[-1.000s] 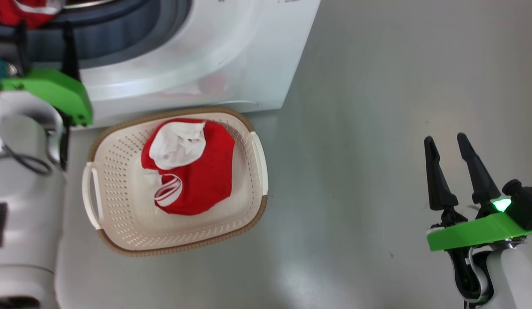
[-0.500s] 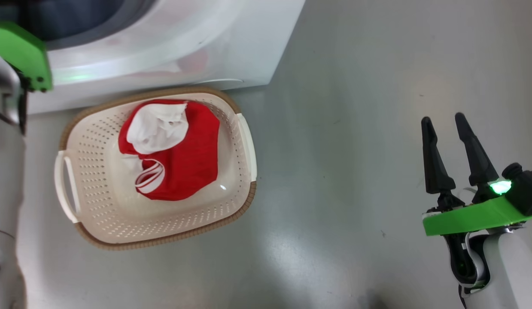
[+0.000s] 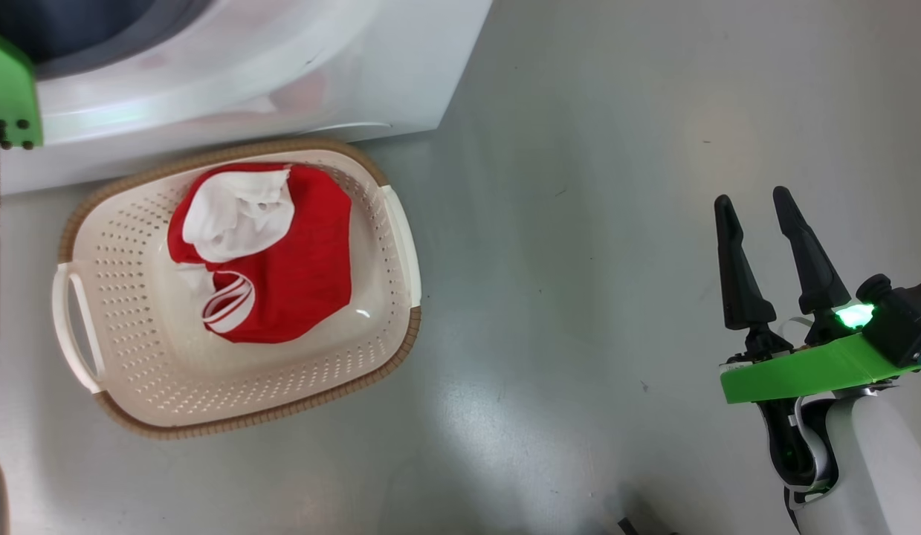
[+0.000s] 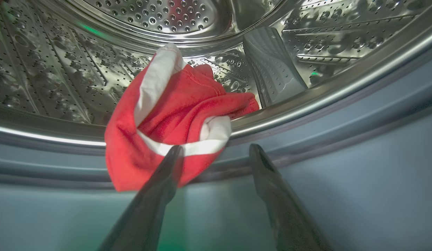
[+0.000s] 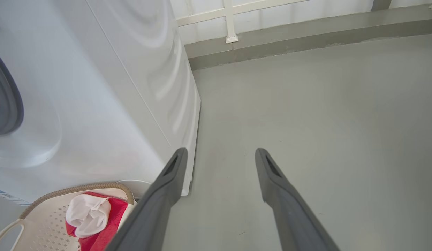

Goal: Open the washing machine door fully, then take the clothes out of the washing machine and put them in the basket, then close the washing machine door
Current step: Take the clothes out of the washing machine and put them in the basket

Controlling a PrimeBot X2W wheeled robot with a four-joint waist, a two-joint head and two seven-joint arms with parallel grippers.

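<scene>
Two pincers, both spread, nothing held. Our left pincer (image 4: 216, 148) is at the drum mouth of the washing machine (image 3: 282, 67), nr a red garment (image 4: 174, 104) draped over the drum lip (image 4: 324, 89). Our right pincer (image 3: 751, 195) hangs over the floor (image 3: 579, 223), w/ a 2nd red garment (image 3: 296, 260) in the basket (image 3: 133, 371).

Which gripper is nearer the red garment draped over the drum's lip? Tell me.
Left. The left gripper sits right at the red garment; the right gripper hangs over the floor, well off.

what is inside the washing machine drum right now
One red garment with white trim lies on the front lip of the steel drum, spilling over the grey rubber ring. The drum surface under and just behind it is covered, so anything there is hidden.
</scene>
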